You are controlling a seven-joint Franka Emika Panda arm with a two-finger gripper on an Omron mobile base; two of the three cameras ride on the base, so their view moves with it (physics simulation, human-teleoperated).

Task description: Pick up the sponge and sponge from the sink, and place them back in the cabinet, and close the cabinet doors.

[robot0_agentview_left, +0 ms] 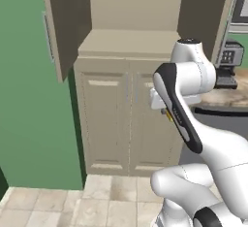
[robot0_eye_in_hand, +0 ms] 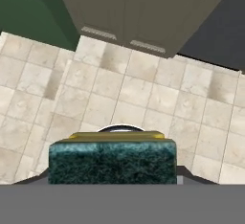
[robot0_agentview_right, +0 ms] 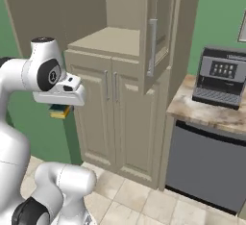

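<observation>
1. The claw (robot0_agentview_right: pixel 61 105) is pinching a sponge (robot0_eye_in_hand: pixel 112 162), seen in the hand view as a dark green scrub face with a yellow edge behind it, sitting between the finger tips.
2. In the right base view the same sponge shows as a small green-and-yellow block hanging just under the white hand, in front of the green wall (robot0_agentview_right: pixel 48 132).
3. In the left base view only a thin yellow sliver of the sponge (robot0_agentview_left: pixel 168 116) peeks out beside the forearm.
4. The claw hangs in the air above the tiled floor (robot0_eye_in_hand: pixel 143 98), in front of the cabinet (robot0_agentview_left: pixel 131 41) and below the level of its open shelf.
5. The cabinet's inner shelf (robot0_agentview_right: pixel 108 40) is beige; nothing on it can be made out.
6. The tall cabinet doors stand open: one (robot0_agentview_left: pixel 60 27) swung out to the left, the other (robot0_agentview_right: pixel 156 31) to the right, with its long silver bar handle showing.
7. Beneath the shelf, the shorter lower doors (robot0_agentview_left: pixel 128 119) are shut.
8. To the right, a coffee machine (robot0_agentview_right: pixel 222 77) sits on a stone counter (robot0_agentview_right: pixel 202 111) above a dark dishwasher front (robot0_agentview_right: pixel 206 168).
</observation>
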